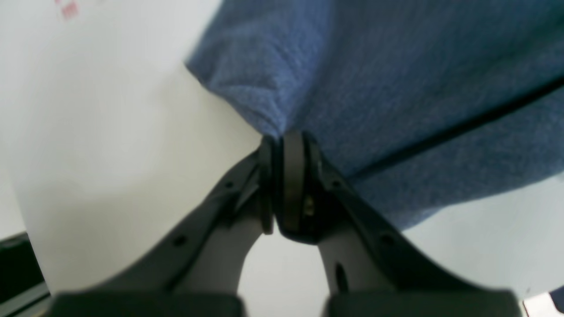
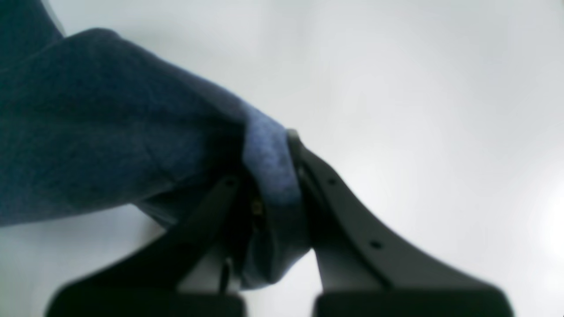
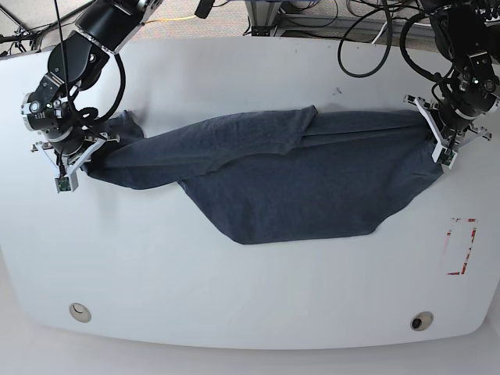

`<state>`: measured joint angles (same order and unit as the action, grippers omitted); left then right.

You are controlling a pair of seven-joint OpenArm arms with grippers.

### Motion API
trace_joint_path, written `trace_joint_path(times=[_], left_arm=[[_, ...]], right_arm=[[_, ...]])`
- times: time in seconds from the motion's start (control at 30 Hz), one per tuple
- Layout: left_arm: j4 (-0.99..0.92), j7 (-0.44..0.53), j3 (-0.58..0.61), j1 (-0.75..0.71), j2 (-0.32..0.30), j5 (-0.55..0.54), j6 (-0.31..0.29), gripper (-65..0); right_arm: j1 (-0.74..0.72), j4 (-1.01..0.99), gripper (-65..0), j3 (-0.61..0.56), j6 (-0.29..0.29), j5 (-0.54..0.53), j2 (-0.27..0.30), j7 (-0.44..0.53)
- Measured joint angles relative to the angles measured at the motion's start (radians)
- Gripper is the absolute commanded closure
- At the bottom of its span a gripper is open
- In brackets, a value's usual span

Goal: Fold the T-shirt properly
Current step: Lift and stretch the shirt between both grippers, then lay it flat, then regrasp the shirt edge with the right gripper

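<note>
Jaws of the left gripper are clenched on a pinch of the T-shirt at one end; jaws of the right gripper clamp a fold of blue cloth at the other end. Between them the shirt stretches across the white surface, its middle sagging toward the near edge. Both wrist views are blurred, and the cloth is pinched between the pads. A red-marked rectangle lies near the left arm.
</note>
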<state>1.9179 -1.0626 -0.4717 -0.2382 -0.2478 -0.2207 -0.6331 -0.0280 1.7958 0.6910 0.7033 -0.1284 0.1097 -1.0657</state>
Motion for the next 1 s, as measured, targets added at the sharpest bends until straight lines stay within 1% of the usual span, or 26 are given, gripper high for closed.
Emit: trace_joint_path(times=[0.13,0.3,0.33,0.37,0.53,0.6,0.73,0.8,0.9,0.97,1.0], left_arm=[[0.000,0.000,-0.002,-0.050,-0.003,0.006,0.000,-0.4],[0.000,0.001,-0.001,-0.087,-0.003,0.007,0.000,-0.4],[0.000,0.000,-0.001,-0.088,-0.003,0.010,0.000,-0.4],[0.000,0.001,-0.001,-0.089,-0.003,0.010,0.000,-0.4],[0.000,0.001,-0.001,-0.088,-0.003,0.010,0.000,-0.4],[0.000,0.001,-0.001,-0.089,-0.005,0.010,0.000,-0.6],[0.000,0.000,-0.001,-0.089,-0.006,0.013,0.000,-0.8],[0.000,0.000,-0.001,-0.089,-0.005,0.013,0.001,-4.6],[0.000,0.001,0.000,-0.089,-0.005,0.013,0.001,-9.9],[0.000,0.000,-0.001,-0.089,-0.006,0.014,0.000,-8.8],[0.000,0.000,-0.001,-0.089,-0.006,0.014,0.000,-7.4]], right_arm=[[0.076,0.024,0.0,-0.005,-0.002,-0.059,-0.014,0.007],[0.119,0.024,-0.6,-0.005,-0.003,-0.084,-0.012,0.008],[0.126,0.024,-2.2,-0.005,-0.003,-0.088,-0.013,0.008],[0.131,0.024,-5.5,-0.005,-0.003,-0.087,-0.013,0.008],[0.168,0.024,-25.7,-0.003,-0.003,-0.086,-0.012,0.007],[0.174,0.024,-30.3,0.005,-0.003,-0.083,-0.013,0.007],[0.176,0.026,-36.1,0.059,-0.003,-0.085,-0.029,0.009],[0.182,0.031,-40.1,0.072,-0.003,-0.082,-0.040,0.006],[0.204,0.091,-43.1,0.073,-0.005,-0.084,-0.045,-0.001],[0.230,0.142,-43.9,0.052,-0.007,-0.146,-0.040,0.007],[0.241,0.156,-43.3,0.033,-0.007,-0.181,-0.037,0.007]])
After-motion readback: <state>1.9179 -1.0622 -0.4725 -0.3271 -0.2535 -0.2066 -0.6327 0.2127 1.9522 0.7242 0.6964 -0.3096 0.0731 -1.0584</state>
